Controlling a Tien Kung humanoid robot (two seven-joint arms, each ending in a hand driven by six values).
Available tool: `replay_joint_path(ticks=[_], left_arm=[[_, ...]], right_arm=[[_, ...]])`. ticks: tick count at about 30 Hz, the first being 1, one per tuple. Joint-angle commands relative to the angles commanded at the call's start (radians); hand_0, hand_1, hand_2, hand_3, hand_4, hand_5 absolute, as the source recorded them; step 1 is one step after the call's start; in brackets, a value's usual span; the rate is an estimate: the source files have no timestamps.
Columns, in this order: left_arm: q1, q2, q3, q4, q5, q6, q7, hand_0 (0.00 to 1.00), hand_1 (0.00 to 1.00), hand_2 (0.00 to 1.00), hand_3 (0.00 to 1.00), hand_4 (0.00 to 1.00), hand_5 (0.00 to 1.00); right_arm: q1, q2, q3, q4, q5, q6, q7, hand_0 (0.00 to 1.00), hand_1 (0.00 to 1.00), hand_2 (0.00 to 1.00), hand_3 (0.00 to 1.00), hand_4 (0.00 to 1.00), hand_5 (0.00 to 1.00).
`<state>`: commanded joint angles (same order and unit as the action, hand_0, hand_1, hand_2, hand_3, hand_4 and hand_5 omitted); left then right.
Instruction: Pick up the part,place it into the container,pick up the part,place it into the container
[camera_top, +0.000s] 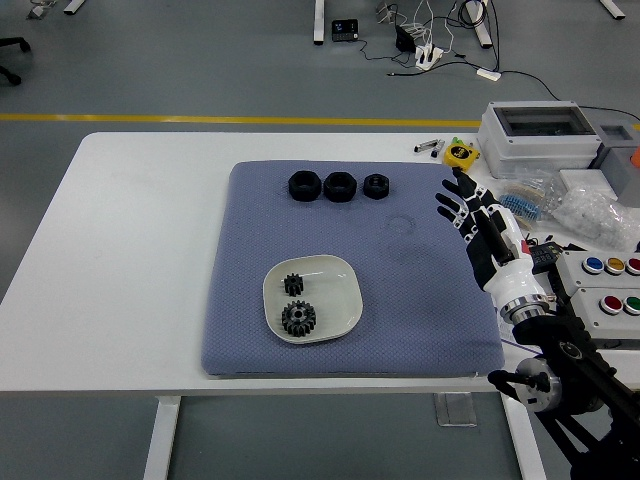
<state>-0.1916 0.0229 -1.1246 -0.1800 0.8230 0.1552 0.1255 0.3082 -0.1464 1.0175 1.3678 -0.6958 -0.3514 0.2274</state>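
Observation:
Three black nut-like parts lie in a row at the far edge of the blue mat (250, 300): the left part (304, 185), the middle part (340, 185) and a smaller right part (376, 185). A white dish (340, 310) sits on the mat's near half. It holds a small black gear (293, 285) and a larger black gear (298, 318). My right hand (470, 212) hovers over the mat's right edge with its fingers spread, holding nothing, well right of the parts. The left arm does not show.
Right of the mat stand a grey box with a clear lid (540, 135), a yellow object (460, 154), bagged parts (595, 215) and a button panel (605, 285). Bare white table (130, 250) lies to the left of the mat.

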Motion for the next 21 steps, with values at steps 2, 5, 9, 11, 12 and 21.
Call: replay_joint_path(ticks=[2,5,9,11,12,21], left_arm=[[0.000,0.000,0.001,0.000,-0.002,0.000,-0.001,0.711,0.621,0.634,0.562,0.613,0.680],[-0.001,-0.001,0.001,0.000,-0.004,0.000,-0.001,0.711,0.621,0.634,0.562,0.613,0.680],[-0.001,-0.001,0.002,0.000,-0.002,0.000,-0.001,0.710,0.626,0.633,0.561,0.612,0.680],[0.000,-0.001,0.001,0.000,0.000,0.000,-0.001,0.710,0.626,0.633,0.561,0.612,0.680],[0.001,-0.001,0.001,0.000,0.001,0.000,0.000,0.710,0.625,0.634,0.562,0.612,0.679],[0.010,0.001,-0.011,0.000,0.021,-0.002,0.004,0.711,0.626,0.634,0.562,0.612,0.678]], right_arm=[[-0.010,0.004,0.011,0.003,-0.023,-0.012,-0.007,0.896,0.782,0.804,0.807,0.975,0.662],[-0.020,0.011,0.021,-0.005,-0.033,-0.011,-0.017,0.896,0.782,0.804,0.807,0.975,0.662],[-0.019,0.018,0.025,-0.021,-0.042,-0.007,-0.030,0.891,0.781,0.804,0.804,0.973,0.664],[-0.019,0.019,0.025,-0.023,-0.044,-0.002,-0.035,0.891,0.781,0.804,0.804,0.973,0.664],[-0.020,0.019,0.025,-0.023,-0.044,0.000,-0.035,0.887,0.778,0.805,0.801,0.972,0.670],[-0.026,0.024,0.024,-0.031,-0.041,0.023,-0.027,0.883,0.778,0.806,0.799,0.972,0.677]])
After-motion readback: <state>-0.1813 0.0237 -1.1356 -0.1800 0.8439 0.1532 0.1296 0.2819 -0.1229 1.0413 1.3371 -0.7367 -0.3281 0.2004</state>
